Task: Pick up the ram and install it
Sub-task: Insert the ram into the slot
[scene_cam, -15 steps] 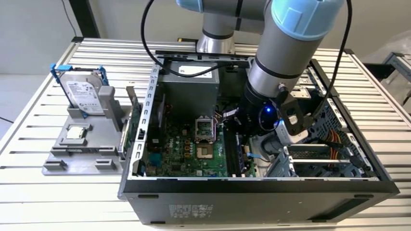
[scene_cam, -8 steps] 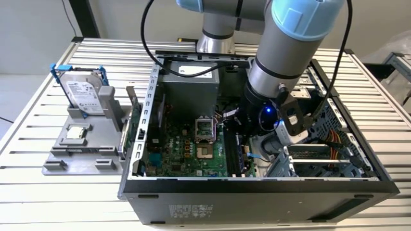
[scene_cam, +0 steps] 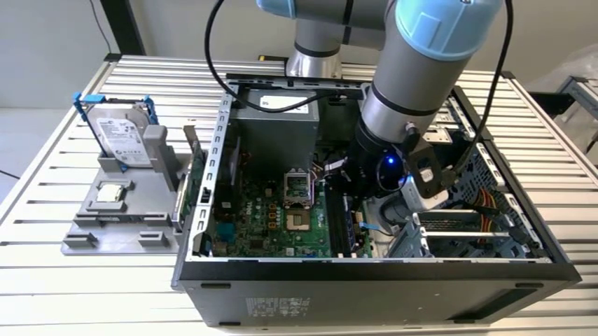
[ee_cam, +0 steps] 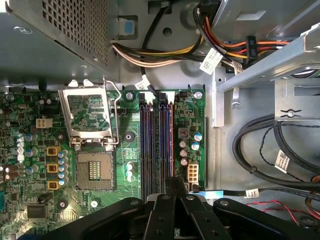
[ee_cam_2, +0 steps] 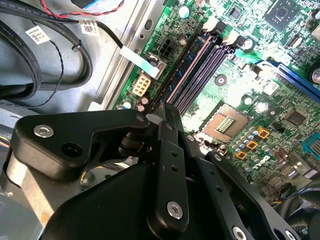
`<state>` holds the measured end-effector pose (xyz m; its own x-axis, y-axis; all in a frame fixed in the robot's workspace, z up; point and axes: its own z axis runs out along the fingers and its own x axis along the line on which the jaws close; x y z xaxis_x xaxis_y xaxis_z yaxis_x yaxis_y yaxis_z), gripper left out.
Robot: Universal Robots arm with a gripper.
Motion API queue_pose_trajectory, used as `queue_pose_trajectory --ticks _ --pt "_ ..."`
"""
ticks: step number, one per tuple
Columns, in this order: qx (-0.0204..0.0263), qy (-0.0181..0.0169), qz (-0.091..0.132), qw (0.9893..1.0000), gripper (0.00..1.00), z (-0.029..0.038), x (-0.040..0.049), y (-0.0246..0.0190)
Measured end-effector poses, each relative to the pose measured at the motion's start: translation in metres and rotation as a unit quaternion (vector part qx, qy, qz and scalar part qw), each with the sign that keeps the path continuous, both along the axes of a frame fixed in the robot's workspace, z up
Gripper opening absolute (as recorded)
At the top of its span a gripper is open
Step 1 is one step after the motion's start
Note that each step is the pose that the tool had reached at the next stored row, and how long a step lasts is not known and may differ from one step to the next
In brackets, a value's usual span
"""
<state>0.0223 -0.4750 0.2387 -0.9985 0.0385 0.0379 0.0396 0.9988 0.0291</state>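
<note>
While the gripper (ee_cam_2: 162, 114) sits low inside the open case (scene_cam: 374, 269), just right of centre in the exterior view, its fingers look drawn almost together, pinching the ram (ee_cam_2: 182, 67) near its middle; the stick stands on edge along the memory slots (ee_cam: 150, 140), beside the empty processor socket (ee_cam: 94, 171); keep it upright and parallel to its slot, press straight down, and watch that it doesn't ride the neighbouring slot.

One open computer case (scene_cam: 374, 269) lies on the table, holding one green motherboard (scene_cam: 271, 224) with one empty processor socket (ee_cam: 94, 172). Beside it, one grey holder (scene_cam: 117, 217) carries one hard drive (scene_cam: 123, 136) and one processor chip (scene_cam: 112, 192).
</note>
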Motion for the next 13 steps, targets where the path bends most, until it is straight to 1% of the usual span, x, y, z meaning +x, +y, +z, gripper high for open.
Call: queue_pose_trajectory --ticks 4,9,13 --pt "0.0005 0.0000 0.001 1.0000 0.00 0.0000 0.0000 -0.0002" --pt "0.0005 0.0000 0.016 0.9999 0.00 0.0000 0.0000 -0.0002" --pt "0.0005 0.0000 0.030 0.9995 0.00 0.0000 0.0000 -0.0002"
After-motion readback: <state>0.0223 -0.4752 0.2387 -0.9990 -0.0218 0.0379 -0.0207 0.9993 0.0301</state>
